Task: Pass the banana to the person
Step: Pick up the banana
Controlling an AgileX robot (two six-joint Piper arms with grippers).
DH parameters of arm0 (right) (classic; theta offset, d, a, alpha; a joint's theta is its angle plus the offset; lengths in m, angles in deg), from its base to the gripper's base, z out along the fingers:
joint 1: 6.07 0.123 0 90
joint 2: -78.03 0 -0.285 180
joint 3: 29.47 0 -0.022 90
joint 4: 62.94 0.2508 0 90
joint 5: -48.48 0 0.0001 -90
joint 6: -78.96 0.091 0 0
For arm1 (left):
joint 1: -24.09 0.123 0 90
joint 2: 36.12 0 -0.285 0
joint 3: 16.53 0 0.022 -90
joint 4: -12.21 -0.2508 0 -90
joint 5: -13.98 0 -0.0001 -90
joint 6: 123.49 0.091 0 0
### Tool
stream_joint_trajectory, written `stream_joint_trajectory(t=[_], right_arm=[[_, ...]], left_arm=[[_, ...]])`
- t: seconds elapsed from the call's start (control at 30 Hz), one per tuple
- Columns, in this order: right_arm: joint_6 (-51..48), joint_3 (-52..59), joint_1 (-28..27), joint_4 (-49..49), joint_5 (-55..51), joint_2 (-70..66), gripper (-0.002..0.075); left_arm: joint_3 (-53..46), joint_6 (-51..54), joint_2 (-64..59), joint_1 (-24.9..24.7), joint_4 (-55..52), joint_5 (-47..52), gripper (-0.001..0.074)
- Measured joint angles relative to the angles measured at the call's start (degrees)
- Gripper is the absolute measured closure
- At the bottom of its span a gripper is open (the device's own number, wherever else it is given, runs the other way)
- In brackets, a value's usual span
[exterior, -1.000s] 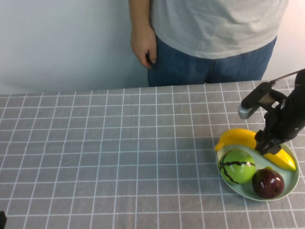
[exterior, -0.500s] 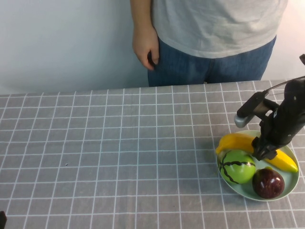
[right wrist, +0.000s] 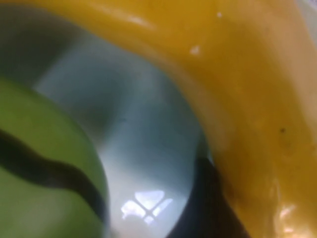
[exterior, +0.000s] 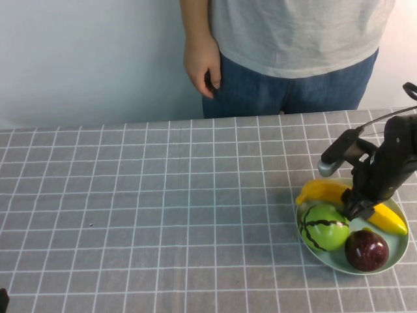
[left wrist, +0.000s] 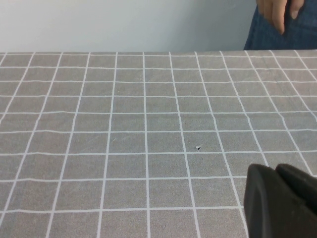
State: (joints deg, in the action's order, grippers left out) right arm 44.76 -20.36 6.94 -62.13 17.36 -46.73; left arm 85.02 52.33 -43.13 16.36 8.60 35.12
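Three fruits on pale green plate, right near side of table. Glossy yellow curved banana along far rim, right tool down on its middle; grip state unclear. Left tool raised over bare cloth, closure unclear. Risk: smooth peel slipping out on lift, or nudging green striped ball off plate. Person in grey shirt waiting far side.

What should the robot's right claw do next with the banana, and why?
Probably close on the banana and lift it. The right gripper is down at the banana's middle in the plate, beside the green striped fruit. The person stands across the table, hand hanging down. The left gripper stays raised over the cloth, far off.
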Motion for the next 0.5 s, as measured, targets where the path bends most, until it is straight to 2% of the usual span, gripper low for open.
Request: stream_joint_trajectory(t=[0.07, 0.17, 0.37, 0.5], right_arm=[[-0.04, -0.23, 0.00, 0.31, 0.00, -0.20, 0.0338], [-0.17, -0.22, 0.00, 0.47, 0.00, -0.33, 0.0428], [1.29, -0.15, 0.00, 0.55, -3.45, 1.30, 0.0433], [6.54, 0.06, 1.83, -0.20, -3.21, 9.70, 0.0433]], left_arm=[[0.00, 0.00, 0.00, 0.00, 0.00, 0.00, 0.0740], [0.00, 0.00, 0.00, 0.00, 0.00, 0.00, 0.0740], [0.00, 0.00, 0.00, 0.00, 0.00, 0.00, 0.0740], [0.00, 0.00, 0.00, 0.00, 0.00, 0.00, 0.0740]])
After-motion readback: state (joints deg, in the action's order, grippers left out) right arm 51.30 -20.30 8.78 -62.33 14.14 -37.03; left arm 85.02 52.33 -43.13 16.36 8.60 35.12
